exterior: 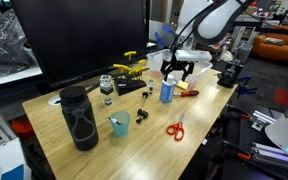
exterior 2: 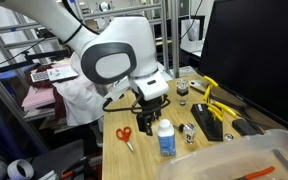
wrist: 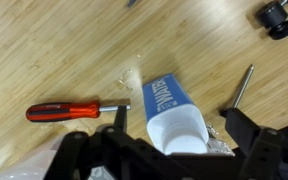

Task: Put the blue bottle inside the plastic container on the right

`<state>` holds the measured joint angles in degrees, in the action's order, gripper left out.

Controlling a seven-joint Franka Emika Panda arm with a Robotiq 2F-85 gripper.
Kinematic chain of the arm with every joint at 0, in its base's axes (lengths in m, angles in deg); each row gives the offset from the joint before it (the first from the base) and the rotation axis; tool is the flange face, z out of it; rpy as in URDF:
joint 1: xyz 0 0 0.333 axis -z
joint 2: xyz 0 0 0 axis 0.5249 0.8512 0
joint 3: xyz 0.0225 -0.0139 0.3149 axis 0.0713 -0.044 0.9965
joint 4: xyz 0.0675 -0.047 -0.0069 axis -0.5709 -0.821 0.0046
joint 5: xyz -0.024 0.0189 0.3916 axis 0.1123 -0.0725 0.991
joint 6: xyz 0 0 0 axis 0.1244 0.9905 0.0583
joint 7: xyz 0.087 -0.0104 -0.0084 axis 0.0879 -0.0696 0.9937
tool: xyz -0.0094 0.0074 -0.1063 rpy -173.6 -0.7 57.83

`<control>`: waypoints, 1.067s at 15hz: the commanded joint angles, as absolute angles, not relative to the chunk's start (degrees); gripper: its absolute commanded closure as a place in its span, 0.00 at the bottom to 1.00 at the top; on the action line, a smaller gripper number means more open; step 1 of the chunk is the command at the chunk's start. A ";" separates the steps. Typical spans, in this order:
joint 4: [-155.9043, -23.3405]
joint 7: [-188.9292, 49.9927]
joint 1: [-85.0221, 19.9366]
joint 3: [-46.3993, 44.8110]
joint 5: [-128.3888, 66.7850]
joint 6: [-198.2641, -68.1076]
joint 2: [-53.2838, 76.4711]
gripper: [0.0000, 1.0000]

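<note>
The blue bottle [exterior: 167, 91] with a white cap stands upright on the wooden table, also seen in an exterior view [exterior 2: 165, 139]. In the wrist view the bottle [wrist: 174, 110] is seen from above, between my two fingers. My gripper [wrist: 176, 125] is open and beside the bottle's top, not yet around it. It hovers to the left of the bottle's top in one exterior view [exterior: 174, 70] [exterior 2: 149, 118]. The translucent plastic container [exterior 2: 229, 152] sits at the near right corner of an exterior view, close beside the bottle.
A red-handled screwdriver [wrist: 62, 110] and a thin metal rod [wrist: 242, 85] lie by the bottle. Red scissors [exterior: 175, 128], a teal cup [exterior: 119, 123], a big black flask [exterior: 79, 118], yellow-handled tools [exterior: 130, 68] and a large monitor [exterior: 84, 40] are on the table.
</note>
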<state>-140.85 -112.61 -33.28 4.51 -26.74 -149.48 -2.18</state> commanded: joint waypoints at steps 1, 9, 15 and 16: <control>-138.72 -109.95 -33.26 3.62 -28.46 -151.91 0.64 0.00; -134.82 -94.80 -33.09 3.49 -20.58 -150.78 5.65 0.00; -133.67 -93.12 -33.63 1.63 -21.23 -151.63 8.19 0.00; -133.45 -92.85 -33.64 1.52 -21.15 -151.60 8.52 0.00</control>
